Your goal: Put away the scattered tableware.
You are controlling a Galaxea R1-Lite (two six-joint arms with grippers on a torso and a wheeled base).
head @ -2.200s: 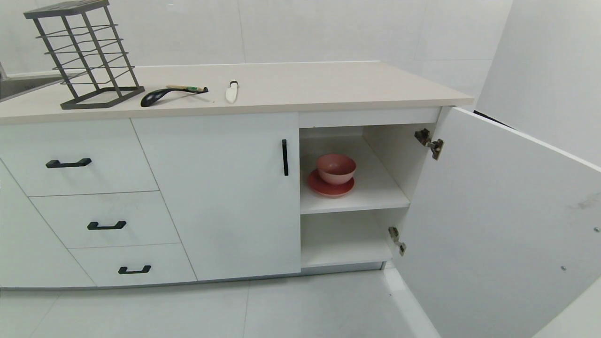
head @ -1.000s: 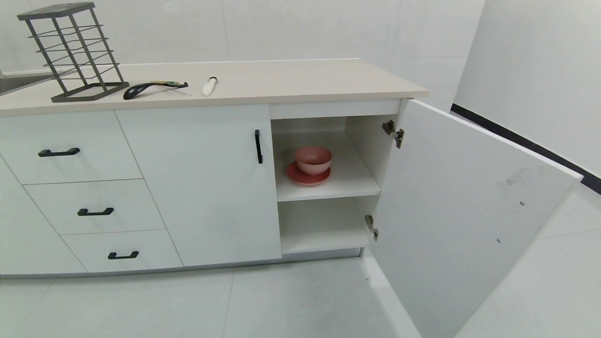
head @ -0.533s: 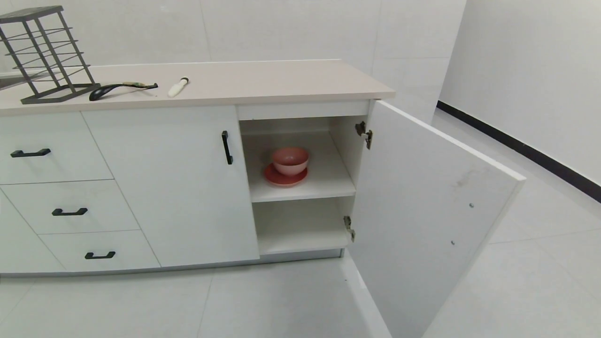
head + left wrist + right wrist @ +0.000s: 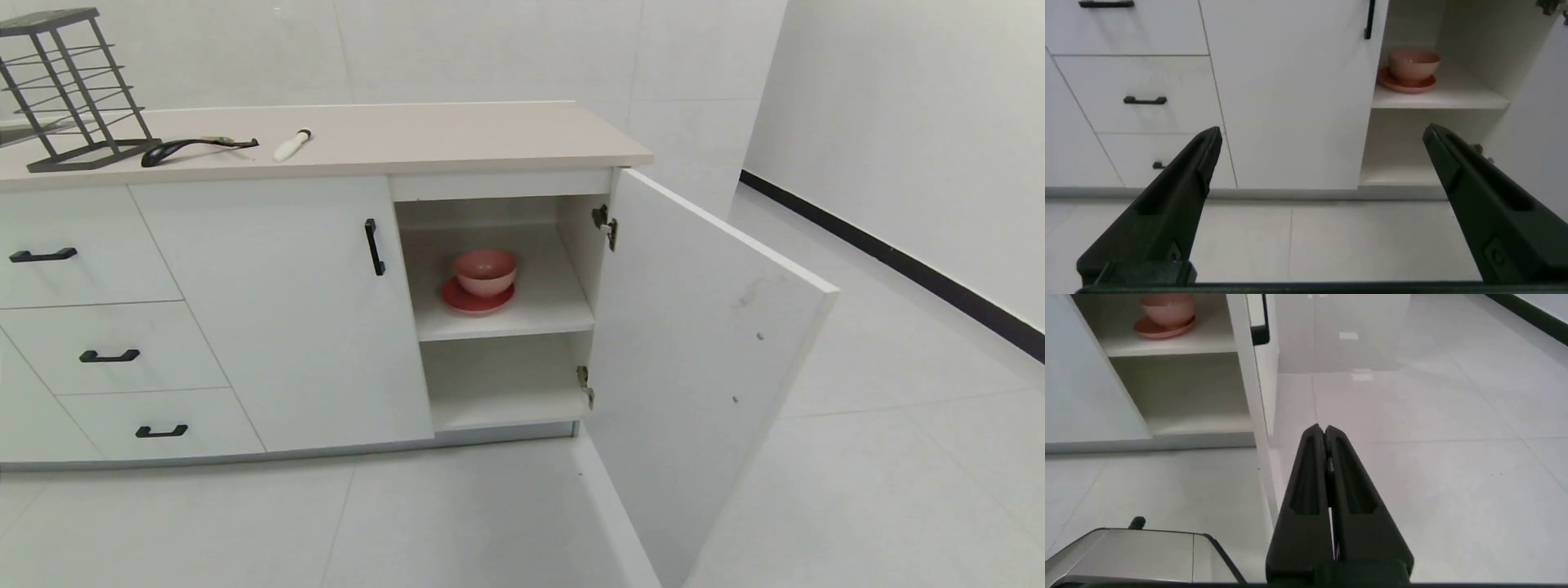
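Left gripper hanging spread wide, holding nothing; pink bowl sitting on red plate on upper cabinet shelf, well ahead of it. Right gripper pressed together, pointing forward; open cabinet door near it. Black spoon, white knife lying on countertop.

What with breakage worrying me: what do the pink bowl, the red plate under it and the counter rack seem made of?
Bowl: probably plastic or melamine; matte pink with no glaze shine.
Plate: likely the same; matte red with a thin rim.
Rack: metal wire by its thin straight bars, with a dark grey, seemingly coated finish.
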